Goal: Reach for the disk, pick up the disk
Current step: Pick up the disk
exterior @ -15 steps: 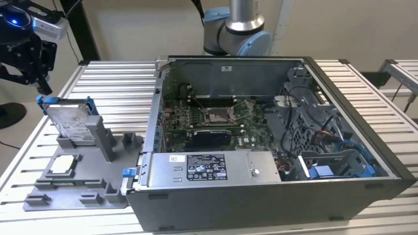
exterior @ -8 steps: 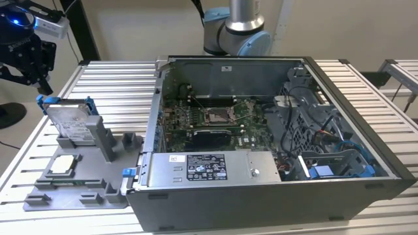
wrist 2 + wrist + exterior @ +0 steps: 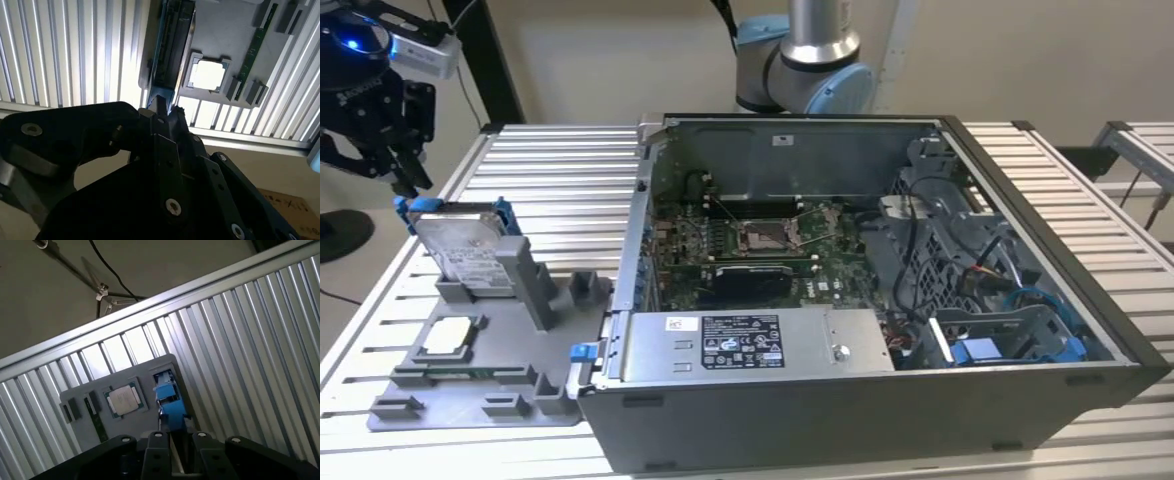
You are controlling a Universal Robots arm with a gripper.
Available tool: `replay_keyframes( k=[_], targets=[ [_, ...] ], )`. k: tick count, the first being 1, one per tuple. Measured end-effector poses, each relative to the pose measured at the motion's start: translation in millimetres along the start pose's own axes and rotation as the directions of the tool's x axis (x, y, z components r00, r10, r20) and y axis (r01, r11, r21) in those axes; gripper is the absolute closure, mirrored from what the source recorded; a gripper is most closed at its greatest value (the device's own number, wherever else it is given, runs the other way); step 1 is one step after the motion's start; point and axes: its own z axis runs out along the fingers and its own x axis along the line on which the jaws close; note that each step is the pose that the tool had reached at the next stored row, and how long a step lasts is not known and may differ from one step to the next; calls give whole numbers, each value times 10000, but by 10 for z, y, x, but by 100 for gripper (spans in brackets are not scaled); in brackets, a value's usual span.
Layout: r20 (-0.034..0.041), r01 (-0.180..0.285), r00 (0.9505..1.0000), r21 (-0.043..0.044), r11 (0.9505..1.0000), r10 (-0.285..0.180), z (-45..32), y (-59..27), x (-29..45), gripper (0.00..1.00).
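Disk [image 3: 464, 250] stands on edge in 1 slot of the grey fixture [image 3: 480, 405], to the exterior view's left of the open PC case [image 3: 854, 420]. Gripper [image 3: 411, 190] hangs right at the disk's upper corner, by the blue rail [image 3: 167, 400]. Grip state: cannot tell. 1 chip [image 3: 447, 335] lies flat on the fixture near the disk.

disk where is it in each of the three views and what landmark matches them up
Exterior view: the disk stands on edge in the grey tray, at the exterior view's left, below the gripper.
Second wrist view: disk edge-on, just past the gripper.
First wrist view: disk edge-on, just past the gripper.
Shared landmark: the square silver chip beside the disk.
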Motion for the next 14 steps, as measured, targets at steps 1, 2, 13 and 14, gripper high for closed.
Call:
replay_keyframes(
  k=[1,2,13,14],
  targets=[
    [0,0,10000,0,10000,0,0,0,0,0],
    [0,0,10000,0,10000,0,0,0,0,0],
    [-11,8,10000,11,10000,-8,32,-1,1,0],
    [-10,32,10000,15,10000,-32,51,0,1,0]
  ],
)
